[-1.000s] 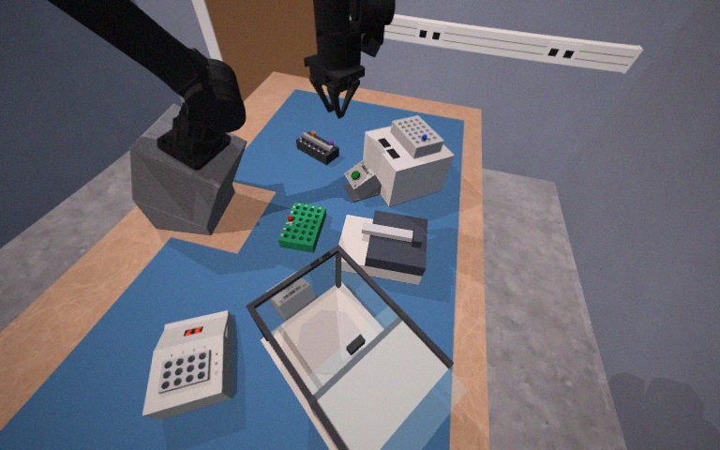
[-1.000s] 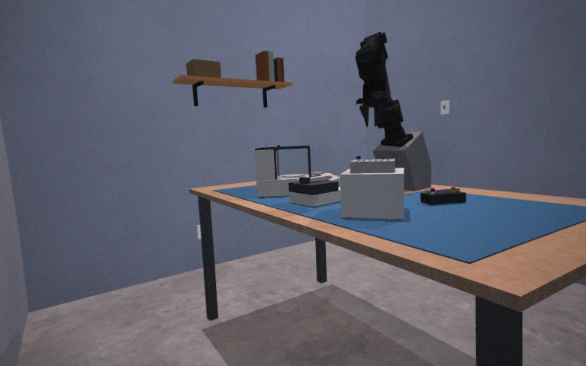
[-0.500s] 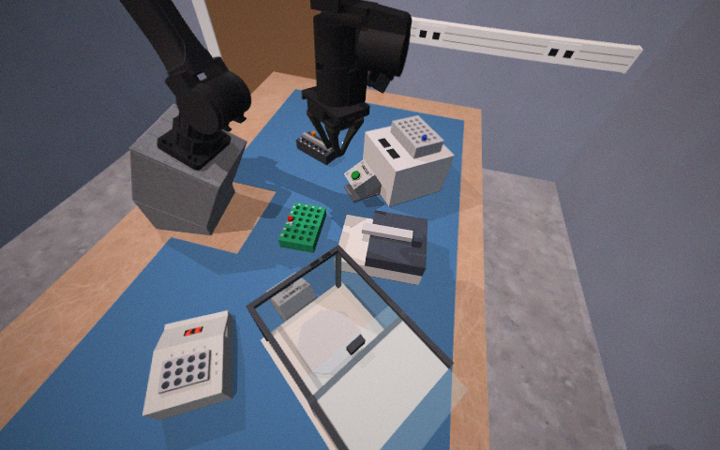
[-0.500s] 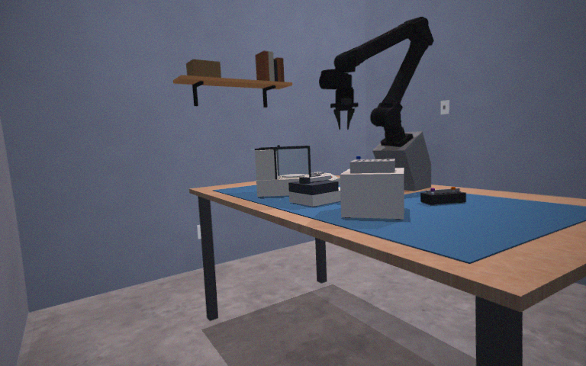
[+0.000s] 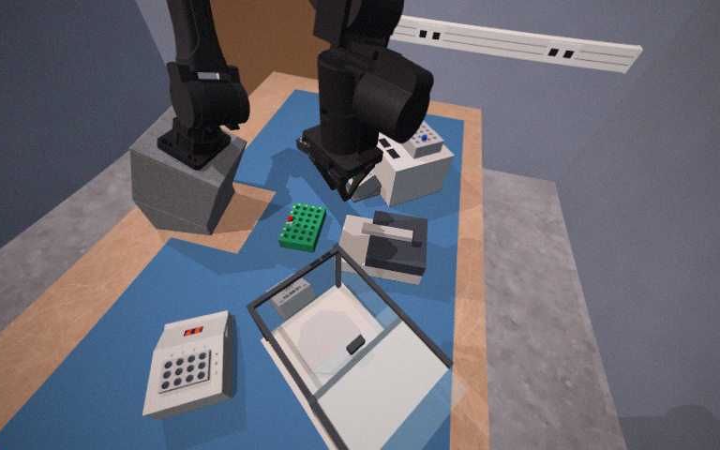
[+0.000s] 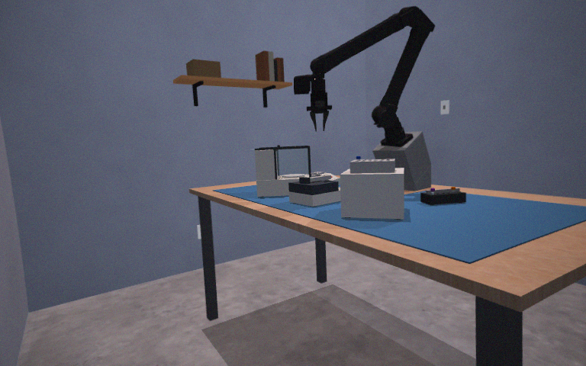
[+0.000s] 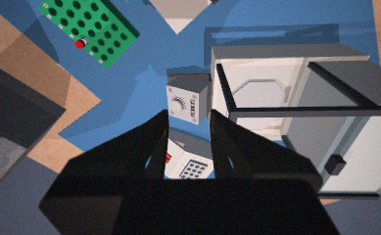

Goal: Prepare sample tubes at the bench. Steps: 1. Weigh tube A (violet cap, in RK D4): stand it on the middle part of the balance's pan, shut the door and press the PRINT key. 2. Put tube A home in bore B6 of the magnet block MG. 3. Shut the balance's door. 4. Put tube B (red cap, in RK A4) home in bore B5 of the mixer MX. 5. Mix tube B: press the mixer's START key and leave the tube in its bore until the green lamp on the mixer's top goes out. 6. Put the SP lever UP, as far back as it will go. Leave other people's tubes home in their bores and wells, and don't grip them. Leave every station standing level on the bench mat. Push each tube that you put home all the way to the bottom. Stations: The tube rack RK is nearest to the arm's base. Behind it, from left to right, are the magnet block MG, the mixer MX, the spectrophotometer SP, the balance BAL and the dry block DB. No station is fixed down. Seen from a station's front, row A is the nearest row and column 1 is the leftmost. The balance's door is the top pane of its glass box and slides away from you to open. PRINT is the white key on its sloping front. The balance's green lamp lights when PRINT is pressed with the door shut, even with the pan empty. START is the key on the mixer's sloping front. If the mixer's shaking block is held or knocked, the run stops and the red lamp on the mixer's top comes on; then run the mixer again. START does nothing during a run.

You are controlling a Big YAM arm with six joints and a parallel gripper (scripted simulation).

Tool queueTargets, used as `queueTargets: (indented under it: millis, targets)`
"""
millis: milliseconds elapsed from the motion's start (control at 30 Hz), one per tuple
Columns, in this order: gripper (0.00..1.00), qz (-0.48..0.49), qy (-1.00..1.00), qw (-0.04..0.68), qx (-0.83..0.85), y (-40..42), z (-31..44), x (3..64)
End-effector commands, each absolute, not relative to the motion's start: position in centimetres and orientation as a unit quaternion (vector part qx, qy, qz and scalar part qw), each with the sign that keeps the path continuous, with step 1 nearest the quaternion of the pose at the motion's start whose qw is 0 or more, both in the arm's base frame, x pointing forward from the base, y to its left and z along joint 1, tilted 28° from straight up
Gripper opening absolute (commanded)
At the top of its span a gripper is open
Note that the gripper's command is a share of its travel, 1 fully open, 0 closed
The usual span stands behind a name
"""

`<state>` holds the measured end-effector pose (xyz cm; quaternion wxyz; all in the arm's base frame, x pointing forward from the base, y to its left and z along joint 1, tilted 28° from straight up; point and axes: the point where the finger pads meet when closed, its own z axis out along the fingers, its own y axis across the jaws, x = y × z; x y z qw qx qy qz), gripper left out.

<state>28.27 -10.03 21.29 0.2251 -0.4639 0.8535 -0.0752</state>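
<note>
My gripper (image 5: 345, 195) (image 6: 320, 130) (image 7: 189, 117) is partly open and empty, high above the bench; the wrist view looks down past it at the balance's sloping front (image 7: 186, 117) with the round white PRINT key (image 7: 178, 103). The balance's pan (image 5: 319, 339) (image 7: 261, 98) is bare. Its door handle (image 5: 355, 344) (image 7: 335, 164) is far back; the door is slid open. Red-capped tube B (image 5: 290, 218) (image 7: 80, 44) stands in the green rack (image 5: 297, 245) (image 7: 128, 41). The violet cap (image 6: 432, 190) shows in the magnet block (image 6: 443, 197). The mixer (image 5: 416, 179) (image 6: 372, 197) shows no lit lamp.
The spectrophotometer (image 5: 351, 239) (image 6: 314, 197) stands between mixer and balance, a light lever (image 5: 388, 231) along its top. A blue cap (image 5: 424, 137) (image 6: 358, 157) sits in the mixer's block. The balance's tall frame stands near the dry block (image 5: 222, 367) (image 7: 176, 165).
</note>
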Motion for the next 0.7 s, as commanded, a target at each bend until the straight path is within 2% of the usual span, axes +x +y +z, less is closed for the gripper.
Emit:
queueTargets:
  millis: [0, 667]
  targets:
    - [0.3, -0.109, 0.826, 0.239, -0.498, -13.6, 24.2, 30.9]
    - [0.3, -0.095, 0.842, 0.233, -0.477, -26.0, 25.1, 35.1]
